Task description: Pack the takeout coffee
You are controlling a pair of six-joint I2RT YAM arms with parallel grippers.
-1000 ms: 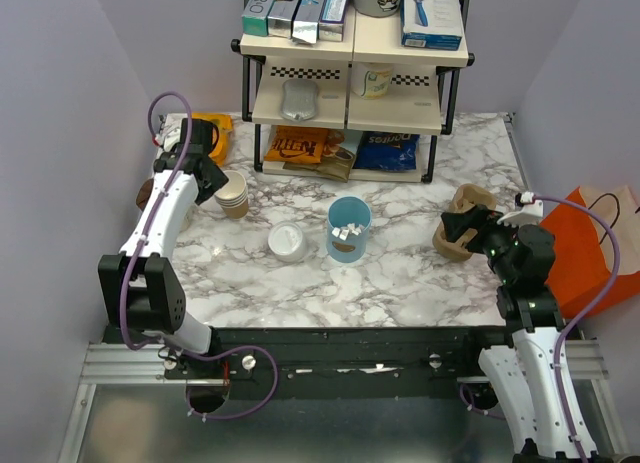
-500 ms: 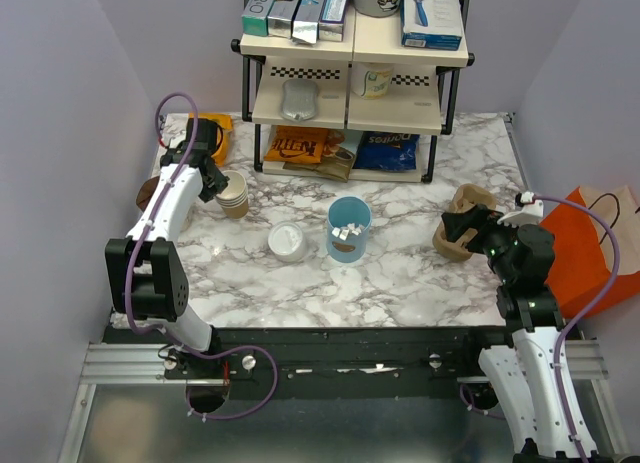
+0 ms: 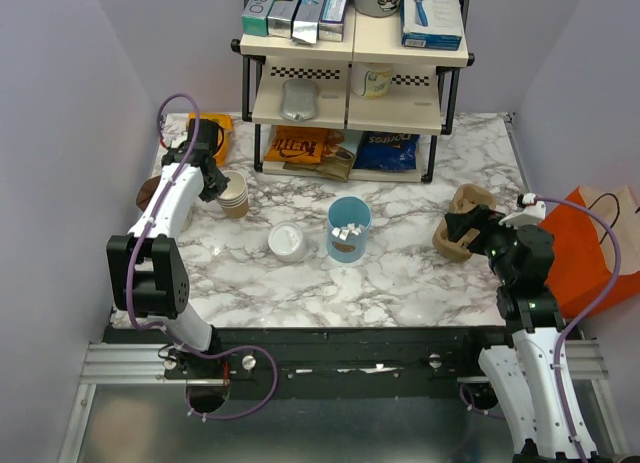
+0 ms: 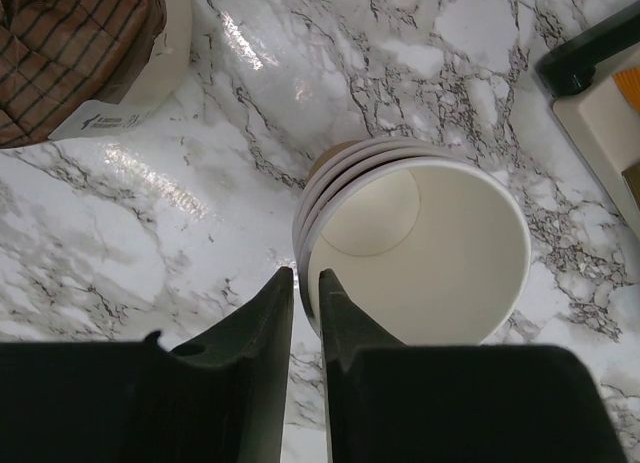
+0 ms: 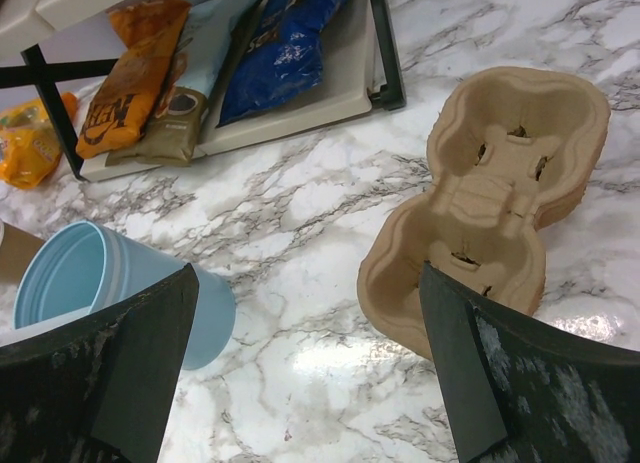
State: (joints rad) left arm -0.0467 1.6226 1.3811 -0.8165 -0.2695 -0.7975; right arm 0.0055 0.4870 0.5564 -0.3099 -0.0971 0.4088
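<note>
Two arms at work, both well apart from the takeout coffee [image 3: 288, 241]. It stands upright near the middle of the marble table [image 3: 400, 283], white lid on, just left of the light-blue cup [image 3: 349, 229], which holds white packets [image 3: 347, 230].

At far left, the left gripper [image 4: 305, 275] is at the stack of paper cups [image 4: 420, 243]. In the wrist view its fingers [image 4: 250, 333] are drawn to a thin slit, one tip outside the stack's near rim and the other over the inside. Whether they actually pinch the paper — cannot tell. The stack is upright, and the white inside of the top cup is showing.

On the right side, the right gripper [image 5: 308, 273] is spread wide and holds nothing, well above the marble. The moulded pulp cup carrier [image 5: 500, 173] lies just ahead and to its right, wells facing up.

A shelf rack [image 3: 350, 83] stands at the back edge, with snack bags [image 3: 300, 143] on its lowest tier. An orange bag [image 3: 590, 253] sits off the table's right edge, beside the right arm.
</note>
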